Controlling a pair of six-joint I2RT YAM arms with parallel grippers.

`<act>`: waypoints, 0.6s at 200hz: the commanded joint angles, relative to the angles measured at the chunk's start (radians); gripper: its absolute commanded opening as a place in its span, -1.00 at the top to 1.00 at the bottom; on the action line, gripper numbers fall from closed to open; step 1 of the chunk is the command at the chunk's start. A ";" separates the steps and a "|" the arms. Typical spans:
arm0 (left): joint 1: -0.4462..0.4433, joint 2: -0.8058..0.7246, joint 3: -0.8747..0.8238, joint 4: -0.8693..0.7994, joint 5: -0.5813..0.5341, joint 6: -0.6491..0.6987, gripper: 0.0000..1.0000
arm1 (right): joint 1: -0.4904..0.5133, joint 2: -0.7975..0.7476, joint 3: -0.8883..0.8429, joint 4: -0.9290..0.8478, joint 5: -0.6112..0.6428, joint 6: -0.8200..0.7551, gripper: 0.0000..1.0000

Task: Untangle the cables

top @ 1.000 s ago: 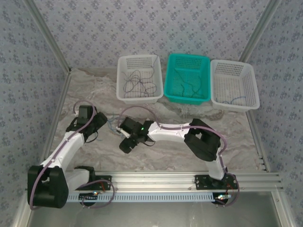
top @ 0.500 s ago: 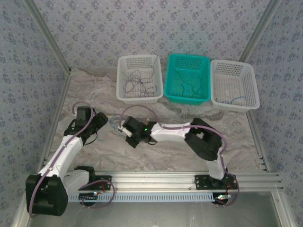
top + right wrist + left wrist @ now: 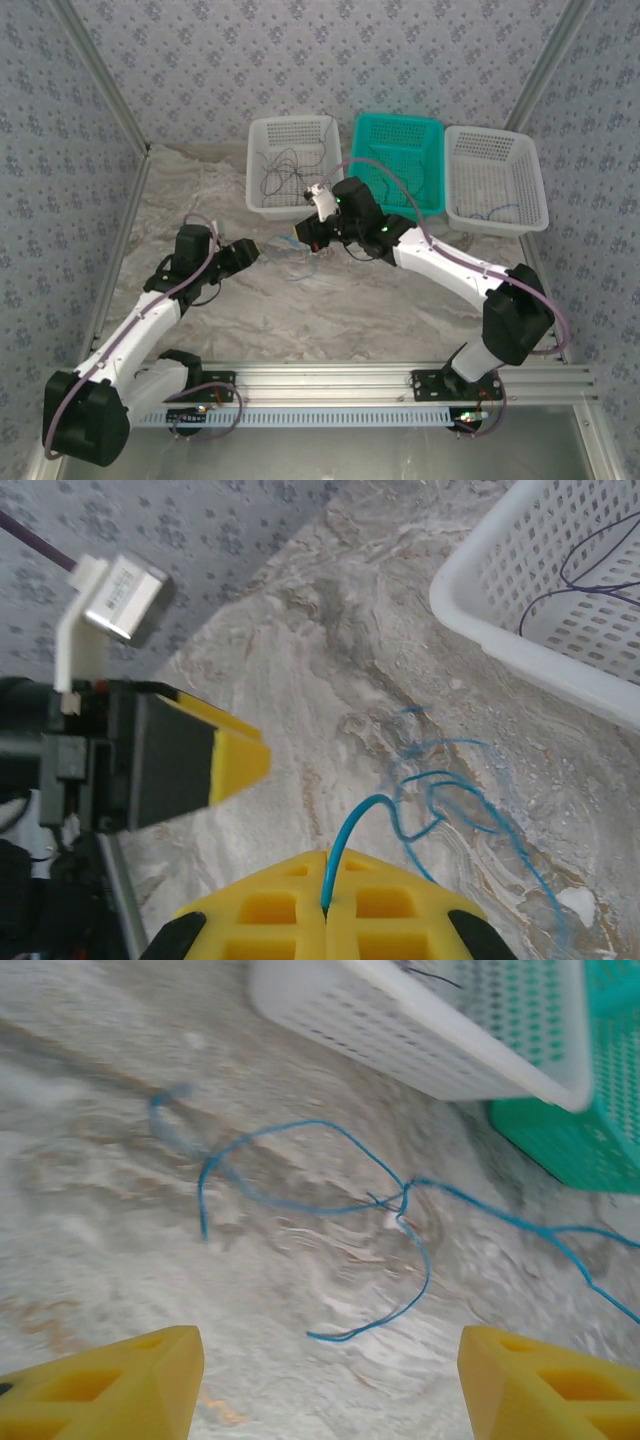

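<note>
- Right gripper [image 3: 328,870], lower centre of its wrist view: the yellow fingers are pressing flat together, pinching a blue cable [image 3: 345,830] in the seam between them.
- From the pinch the blue cable is arcing up and right, then looping in a loose tangle on the table [image 3: 300,680] at centre-right.
- In the top view the right gripper [image 3: 305,232] is hanging near frame centre, just below the left white basket [image 3: 295,132].
- Left gripper [image 3: 330,1385]: the yellow fingers are standing wide apart at the lower corners of its view, holding nothing.
- The blue cable [image 3: 404,1200] is lying at mid-frame beyond those fingers. It is knotted at centre-right, with one strand trailing off to the right edge.
- In the top view the left gripper [image 3: 245,252] is sitting left of centre, with the faint blue cable [image 3: 295,265] lying on the table between the two grippers.
- Dark cables [image 3: 290,170] are sitting in the left white basket.
- Thin cables [image 3: 400,185] are lying in the teal basket [image 3: 398,130] at upper centre.
- A blue strand [image 3: 497,212] is lying in the right white basket [image 3: 490,148].
</note>
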 commanded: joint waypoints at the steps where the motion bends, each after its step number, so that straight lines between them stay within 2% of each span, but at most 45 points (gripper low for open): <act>1: -0.047 0.007 0.007 0.100 0.096 0.089 -0.40 | -0.035 -0.068 0.030 0.017 -0.086 0.072 1.00; 53: -0.179 0.091 0.068 0.146 0.095 0.215 -0.42 | -0.094 -0.189 0.044 -0.003 -0.085 0.137 1.00; 94: -0.274 0.198 0.106 0.232 0.078 0.231 -0.42 | -0.121 -0.273 0.052 0.005 -0.098 0.169 1.00; 120: -0.314 0.260 0.146 0.293 0.098 0.246 -0.42 | -0.137 -0.316 0.050 -0.024 -0.051 0.142 1.00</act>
